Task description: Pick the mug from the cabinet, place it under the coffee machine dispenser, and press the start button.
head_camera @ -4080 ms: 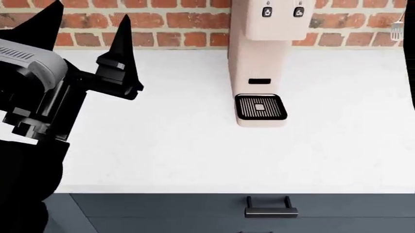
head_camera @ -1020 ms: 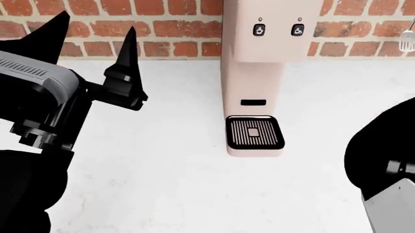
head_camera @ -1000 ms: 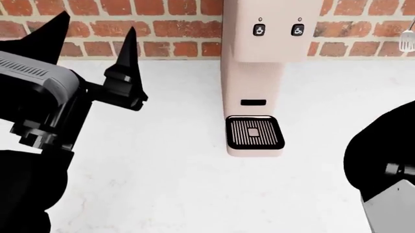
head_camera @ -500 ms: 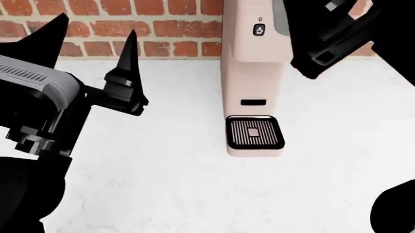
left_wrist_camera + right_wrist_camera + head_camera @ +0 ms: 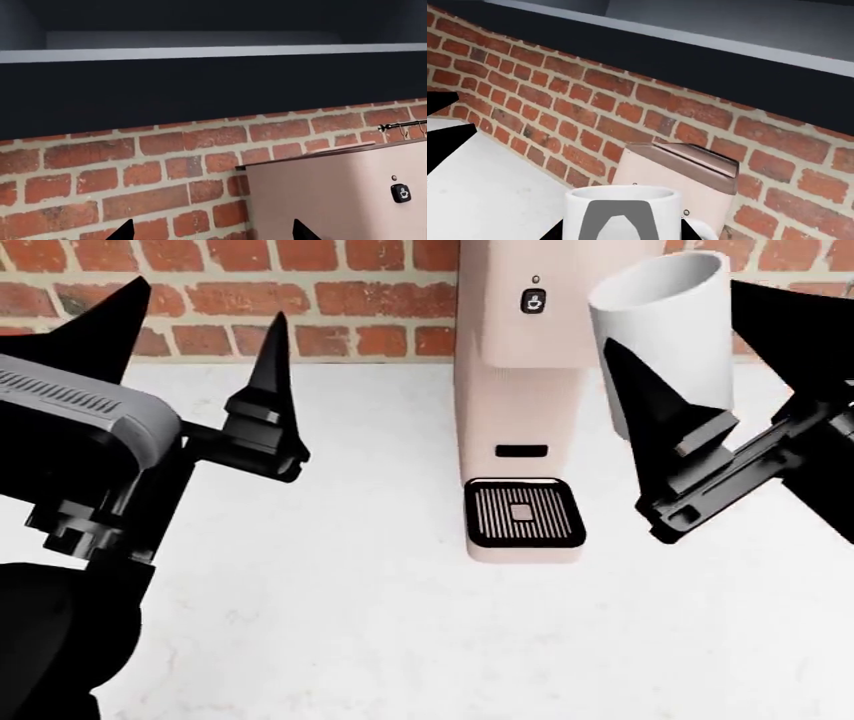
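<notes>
- My right gripper [image 5: 714, 405] is clamped on the tall plain white cylindrical mug [image 5: 663, 335], held up at 2 o'clock from the square black grated drip tray [image 5: 523, 514].
- Next: lower it upright, slide in under the pinkish-beige coffee machine's [image 5: 521, 360] overhanging head.
- Left gripper [image 5: 200, 360] spread wide, empty.
- Mug covers one button; handle not visible.

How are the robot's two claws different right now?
The right end effector is clamped on the white mug, held beside the coffee machine; the left end effector is open and holds nothing. The right one is nearer the machine, the left farther off. Both have black pointed fingers.
</notes>
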